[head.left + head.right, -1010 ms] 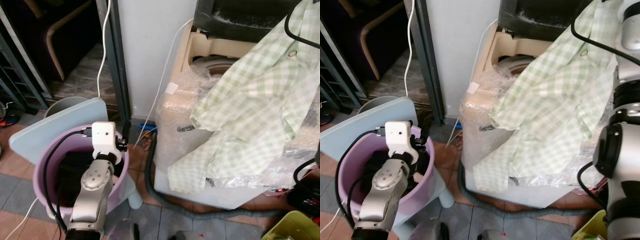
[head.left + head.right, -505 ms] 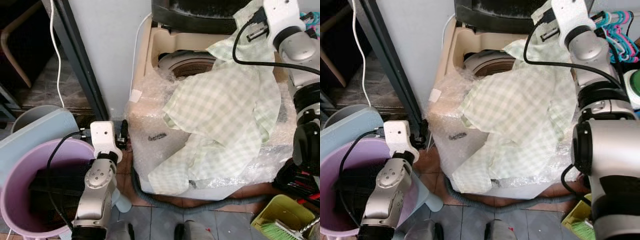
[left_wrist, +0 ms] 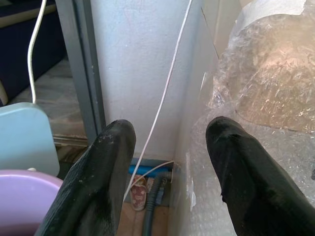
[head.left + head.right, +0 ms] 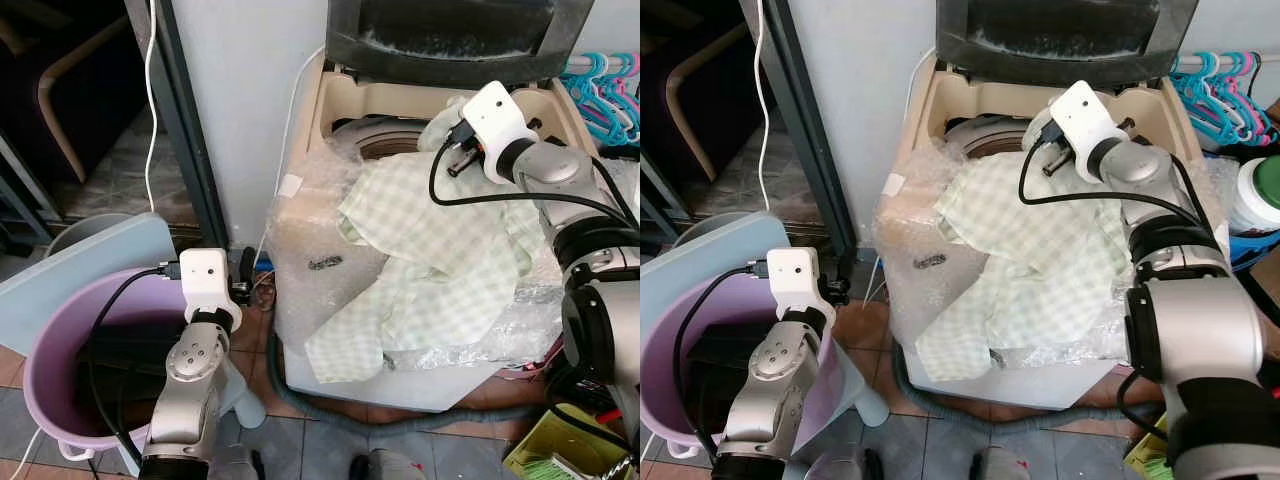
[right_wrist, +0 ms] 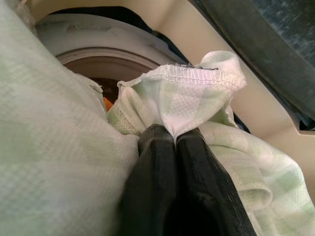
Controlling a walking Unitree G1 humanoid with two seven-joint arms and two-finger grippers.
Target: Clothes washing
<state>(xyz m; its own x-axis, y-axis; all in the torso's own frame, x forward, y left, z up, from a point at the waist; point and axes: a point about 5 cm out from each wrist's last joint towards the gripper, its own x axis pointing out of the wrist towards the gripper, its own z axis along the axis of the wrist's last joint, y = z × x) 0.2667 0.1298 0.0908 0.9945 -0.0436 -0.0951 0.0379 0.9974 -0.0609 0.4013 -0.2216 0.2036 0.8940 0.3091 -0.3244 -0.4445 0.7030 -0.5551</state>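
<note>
Change: a second before, the green checked cloth (image 4: 1040, 250) hung high and spread wide from the right arm; by now the right gripper (image 5: 174, 142) had come down to the mouth of the washing machine (image 4: 940, 90), and the cloth lay slumped over the machine's top and front.
Right gripper: pinched tight on a hemmed corner of the cloth, held just over the drum opening (image 5: 98, 54).
Left gripper: the left gripper (image 3: 167, 162) had its fingers spread wide, holding nothing, pointed at the gap between wall and machine, beside the purple bucket (image 4: 50, 340).
Meaning for the task: I judged the loading only half done; one corner was at the drum, but most of the cloth still draped outside, down the front.
Cloth position: across the bubble wrap (image 4: 310, 225) that covered the machine's top, its lower edge hanging near the grey drain hose (image 4: 330, 415).
Surface: crinkly plastic wrap, likely to snag or slide under the fabric.
Room: tiled floor, a white cable (image 3: 167, 88) running down the pale wall, coloured hangers (image 4: 1215, 85) to the right, lid raised behind the drum.
</note>
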